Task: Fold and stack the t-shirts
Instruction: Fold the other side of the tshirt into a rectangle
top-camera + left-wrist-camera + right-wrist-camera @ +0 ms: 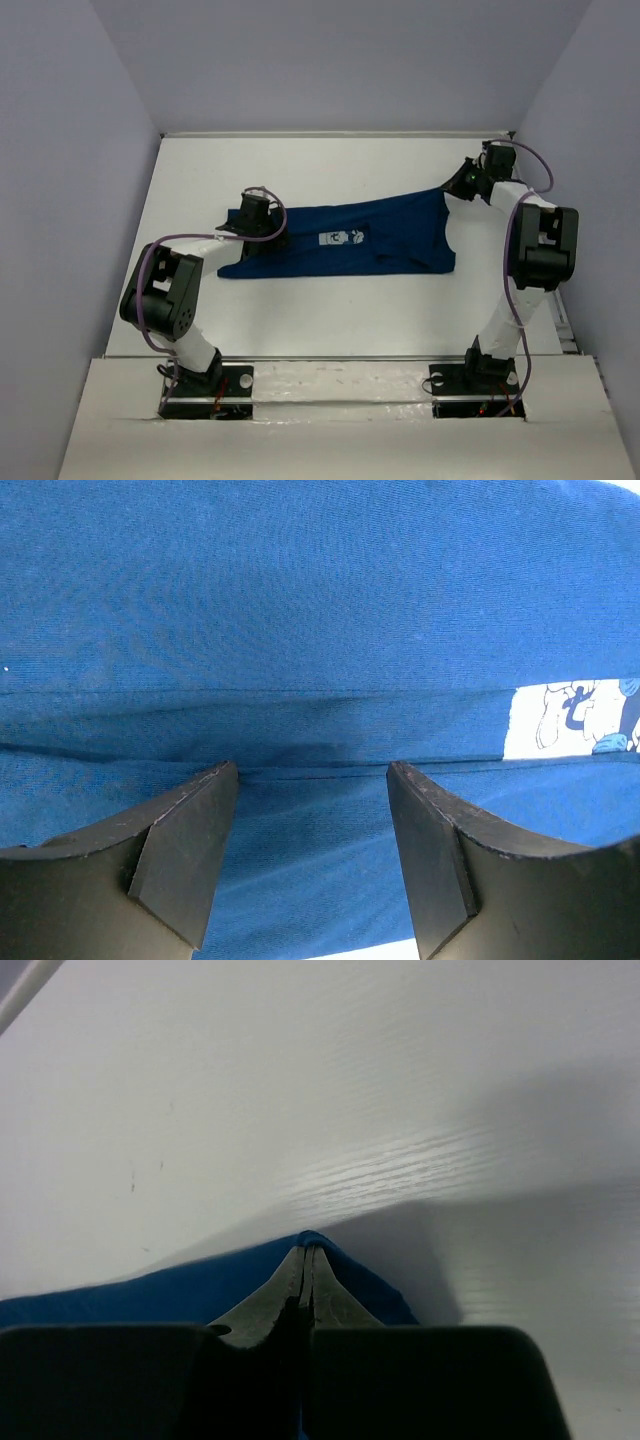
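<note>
- The blue t-shirt [340,240] lay spread out flat near the middle of the white counter [330,320], its long side running left to right between the two arms.
- It looked folded into a long band, wider at the right end than at the left.
- Its small white chest print [338,238] faced up near the middle of the band.
- The left claw [258,222] hung over the left end of the shirt, pointing down at the cloth.
- In the left wrist view, the left claw [312,780] stood fairly wide, with both dark fingers [180,850] apart and nothing pinched between them.
- A folded edge of the cloth ran across just beyond those fingertips. Whether the tips touched the cloth could not be told.
- The same view caught the edge of the print [575,718] off to the right, with dark figures on white.
- The right claw [462,180] sat at the far right corner of the shirt, close to the back of the counter.
- In the right wrist view, the right claw [308,1260] was closed tight, its pale fingertips pressed together on a peak of blue cloth [150,1295].
- That corner was drawn out to a point towards the right claw, while the rest of the shirt lay on the counter.
- Beyond the pinched corner the counter [350,1080] showed bare white, with a soft shadow to the right.
</note>
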Available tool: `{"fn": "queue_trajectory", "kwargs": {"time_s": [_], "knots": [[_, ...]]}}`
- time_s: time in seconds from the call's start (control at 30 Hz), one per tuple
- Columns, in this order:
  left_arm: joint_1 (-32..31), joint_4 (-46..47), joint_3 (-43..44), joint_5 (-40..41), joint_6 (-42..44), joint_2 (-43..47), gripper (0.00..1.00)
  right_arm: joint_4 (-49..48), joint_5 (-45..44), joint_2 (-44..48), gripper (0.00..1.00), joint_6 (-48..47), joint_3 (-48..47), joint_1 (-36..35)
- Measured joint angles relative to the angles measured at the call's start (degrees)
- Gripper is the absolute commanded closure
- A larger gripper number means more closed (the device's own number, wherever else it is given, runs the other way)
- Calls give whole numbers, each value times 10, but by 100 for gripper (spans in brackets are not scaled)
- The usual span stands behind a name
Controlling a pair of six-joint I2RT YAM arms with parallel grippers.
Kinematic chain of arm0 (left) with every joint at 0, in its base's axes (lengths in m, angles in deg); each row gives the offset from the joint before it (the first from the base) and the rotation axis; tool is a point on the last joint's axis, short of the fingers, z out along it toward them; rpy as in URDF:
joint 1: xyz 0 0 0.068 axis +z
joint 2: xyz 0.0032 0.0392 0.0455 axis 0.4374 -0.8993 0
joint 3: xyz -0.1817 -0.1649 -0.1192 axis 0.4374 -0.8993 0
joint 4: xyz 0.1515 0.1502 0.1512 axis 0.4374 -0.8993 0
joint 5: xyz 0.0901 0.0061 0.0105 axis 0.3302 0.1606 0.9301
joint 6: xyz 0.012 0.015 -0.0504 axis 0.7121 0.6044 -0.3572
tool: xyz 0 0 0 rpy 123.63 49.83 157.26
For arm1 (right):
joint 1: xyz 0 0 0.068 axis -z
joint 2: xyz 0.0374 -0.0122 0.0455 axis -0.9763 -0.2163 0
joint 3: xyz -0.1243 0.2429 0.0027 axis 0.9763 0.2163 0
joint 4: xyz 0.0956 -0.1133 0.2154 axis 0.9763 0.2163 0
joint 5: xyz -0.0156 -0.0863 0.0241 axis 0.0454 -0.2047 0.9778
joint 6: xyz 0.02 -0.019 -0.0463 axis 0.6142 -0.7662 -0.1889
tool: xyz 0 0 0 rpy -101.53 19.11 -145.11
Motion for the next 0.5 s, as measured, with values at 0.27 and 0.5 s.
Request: {"fn": "queue_trajectory", "kwargs": {"time_s": [0.27,0.5], "knots": [[3,-26,0,8,0,17,33,36,-25,-34,36,-16,-38,0],[64,-84,82,11,2,30,33,34,-26,71,92,5,46,-3]]}}
